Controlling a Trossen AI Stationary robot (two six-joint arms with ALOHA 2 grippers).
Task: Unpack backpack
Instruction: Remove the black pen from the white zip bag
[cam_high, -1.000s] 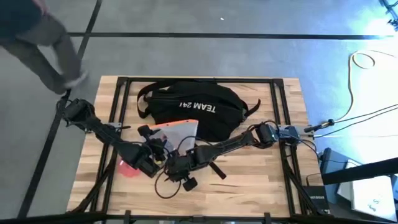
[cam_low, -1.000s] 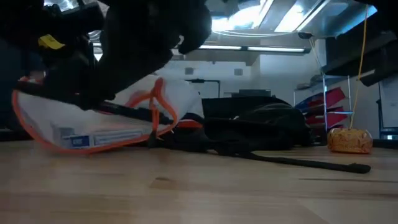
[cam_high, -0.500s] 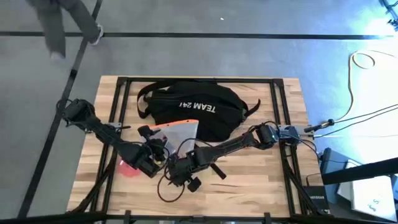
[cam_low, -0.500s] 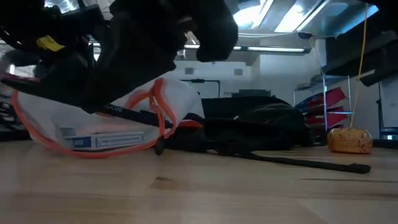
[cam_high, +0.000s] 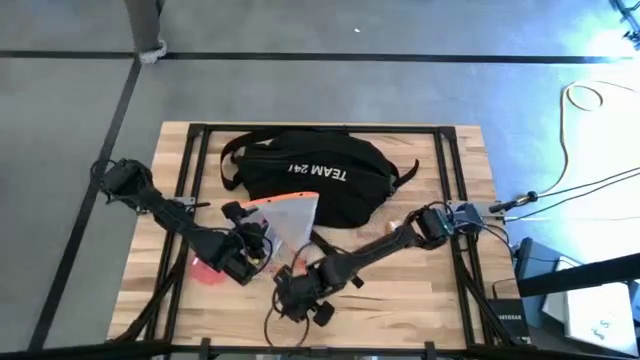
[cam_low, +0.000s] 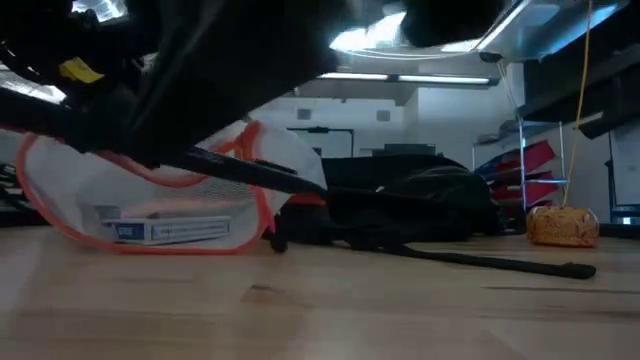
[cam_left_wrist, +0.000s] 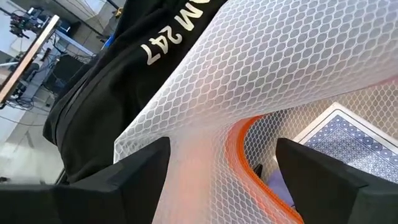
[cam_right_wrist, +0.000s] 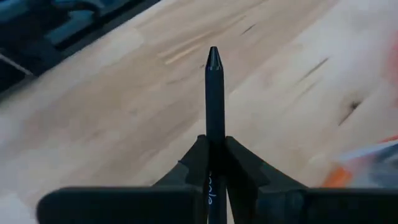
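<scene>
Backpack (cam_high: 310, 175), black with white lettering, slumps at twelve o'clock. Right gripper (cam_right_wrist: 213, 163) pinches a black pen (cam_right_wrist: 214, 93); left gripper is open at the mesh pouch.

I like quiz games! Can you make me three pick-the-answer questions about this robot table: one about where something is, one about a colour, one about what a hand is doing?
1. Where is the backpack?
A. at the far side of the table
B. on the floor
C. hanging from an arm

2. What colour is the trim on the mesh pouch?
A. green
B. orange
C. purple

3. What is the right hand doing?
A. resting open
B. gripping a black pen
C. holding the backpack strap

Answers: 1 A, the high view shows it lying on the table's far half. 2 B, an orange edge runs round the pouch in the low view. 3 B, the right wrist view shows its fingers shut on the pen.
</scene>
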